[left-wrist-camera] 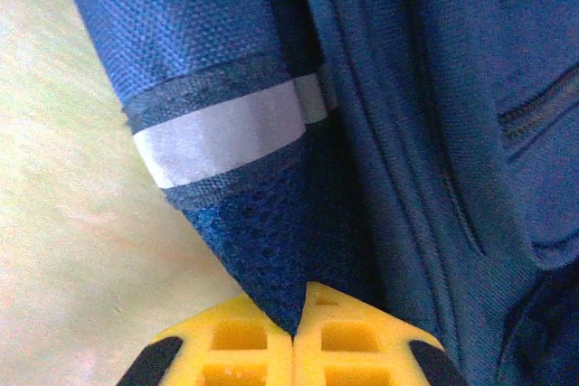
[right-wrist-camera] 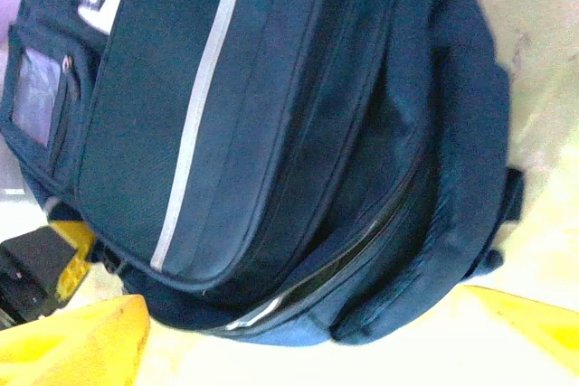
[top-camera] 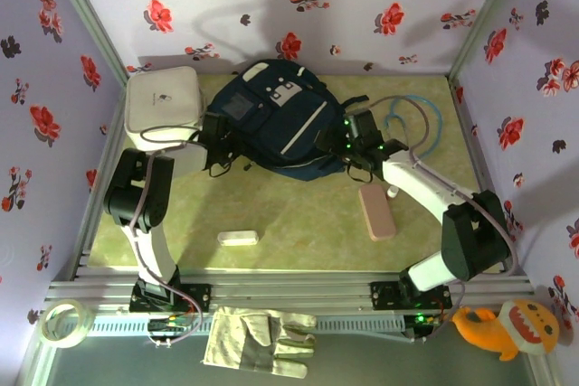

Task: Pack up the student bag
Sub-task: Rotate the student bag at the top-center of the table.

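The left gripper has its yellow, grid-moulded pads pressed together on a pointed corner of dark mesh on the student bag, just below a white woven stripe. That arm folds up from its base and reaches forward to the bag's left side. The right gripper is spread wide before the bag's zipped rim, apparently touching nothing, with its arm angled inward. The coarse navy backpack lies flat on the pale green table, beside a rounded white box.
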`<state>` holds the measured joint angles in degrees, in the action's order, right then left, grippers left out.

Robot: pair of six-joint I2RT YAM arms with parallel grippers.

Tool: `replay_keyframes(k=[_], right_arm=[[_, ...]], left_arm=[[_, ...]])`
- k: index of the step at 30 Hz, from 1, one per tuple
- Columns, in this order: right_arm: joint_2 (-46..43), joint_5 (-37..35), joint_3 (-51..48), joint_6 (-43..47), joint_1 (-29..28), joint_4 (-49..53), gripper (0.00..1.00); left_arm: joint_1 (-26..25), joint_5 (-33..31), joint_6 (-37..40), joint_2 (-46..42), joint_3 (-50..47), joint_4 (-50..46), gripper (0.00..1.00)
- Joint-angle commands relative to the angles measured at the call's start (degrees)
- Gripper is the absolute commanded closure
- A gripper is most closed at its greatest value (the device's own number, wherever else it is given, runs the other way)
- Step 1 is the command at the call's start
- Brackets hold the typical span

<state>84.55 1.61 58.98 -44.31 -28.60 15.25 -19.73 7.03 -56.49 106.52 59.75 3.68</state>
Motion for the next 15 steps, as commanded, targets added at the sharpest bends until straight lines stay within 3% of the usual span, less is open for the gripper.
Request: replay_keyframes(k=[1, 8, 15], right_arm=[[-1.67, -4.25, 0.73, 2.19, -3.92, 2.76, 0.15], [1.70, -8.88, 2.70, 1.06, -13.10, 3.33, 0.25], [10.05, -9.96, 7.53, 0.80, -20.13, 2.49, 0.52]], left_arm=[[-3.13, 0.76, 0.86, -5.07, 1.84, -1.08, 1.00], [-8.36, -1.88, 0.62, -8.82, 3.65, -4.45, 1.00], [-11.11, -2.12, 0.38, -8.44, 5.55, -5.53, 1.00]])
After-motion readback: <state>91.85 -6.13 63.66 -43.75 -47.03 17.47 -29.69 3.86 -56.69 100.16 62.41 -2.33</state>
